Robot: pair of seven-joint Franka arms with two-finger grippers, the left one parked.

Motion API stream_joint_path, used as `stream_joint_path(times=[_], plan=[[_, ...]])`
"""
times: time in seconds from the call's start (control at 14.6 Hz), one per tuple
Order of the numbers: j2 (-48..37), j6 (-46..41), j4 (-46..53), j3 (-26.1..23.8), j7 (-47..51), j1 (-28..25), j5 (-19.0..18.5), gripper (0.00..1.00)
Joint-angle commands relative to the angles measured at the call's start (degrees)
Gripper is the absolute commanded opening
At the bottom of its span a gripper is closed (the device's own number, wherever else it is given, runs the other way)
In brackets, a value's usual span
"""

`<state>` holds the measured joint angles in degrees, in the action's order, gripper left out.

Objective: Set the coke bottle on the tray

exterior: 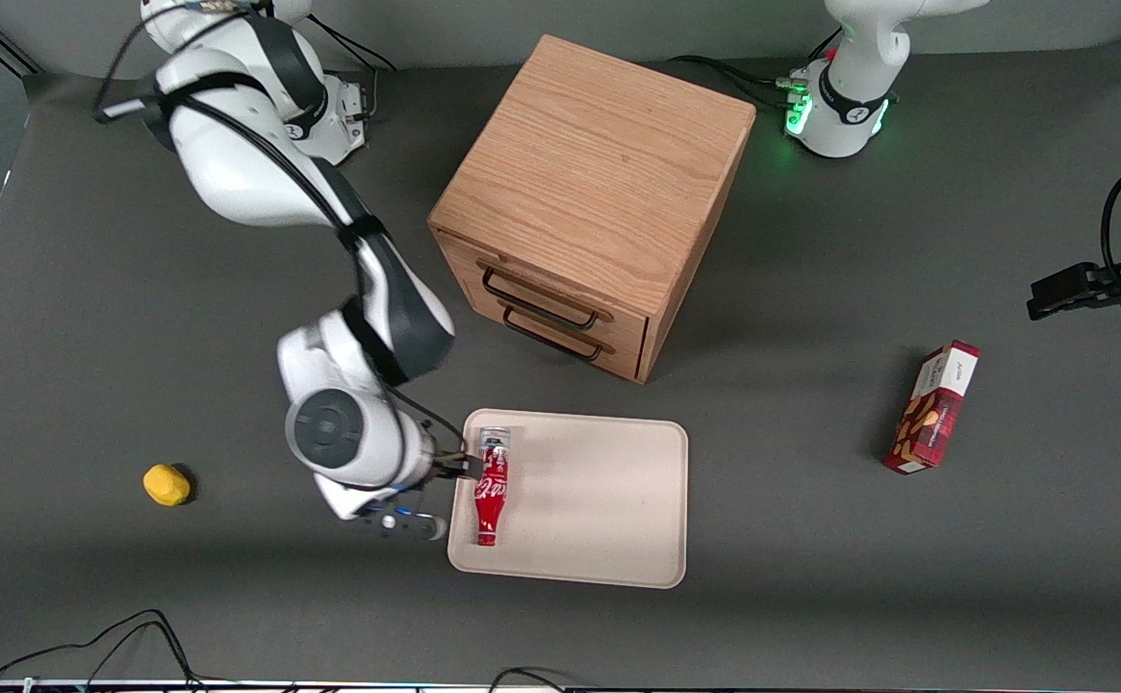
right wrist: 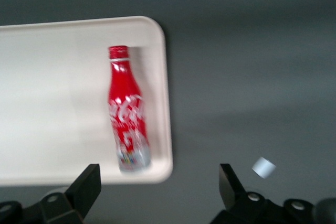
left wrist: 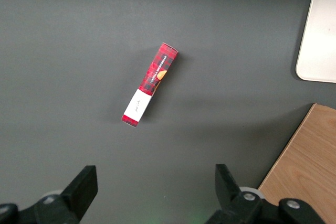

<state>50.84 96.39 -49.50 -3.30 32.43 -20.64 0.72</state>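
Right wrist view: claw (right wrist: 157, 190) wide open, empty.

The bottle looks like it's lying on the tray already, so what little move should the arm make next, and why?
Probably lift straight up and pull away. The coke bottle lies flat inside the tray, close along the rim at the working arm's end, and the tool is open above it with nothing between its fingers. The placing looks done, so only backing off remains.

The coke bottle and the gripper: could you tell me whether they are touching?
Apart. In the right wrist view the gripper is open, its fingers wide of the coke bottle, which lies alone on the tray.
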Motion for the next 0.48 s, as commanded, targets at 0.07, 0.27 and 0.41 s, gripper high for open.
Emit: stream_joint_path(times=[0.07,0.27,0.41], plan=[[-10.4,-10.1,-6.3,-0.9,-0.8,3.4,1.7,1.0],[-22.6,-10.8,-18.8,-0.9,-2.4,6.0,1.6,1.0],[-31.5,-10.9,-28.0,-0.9,-7.9,8.9,1.6,1.0]])
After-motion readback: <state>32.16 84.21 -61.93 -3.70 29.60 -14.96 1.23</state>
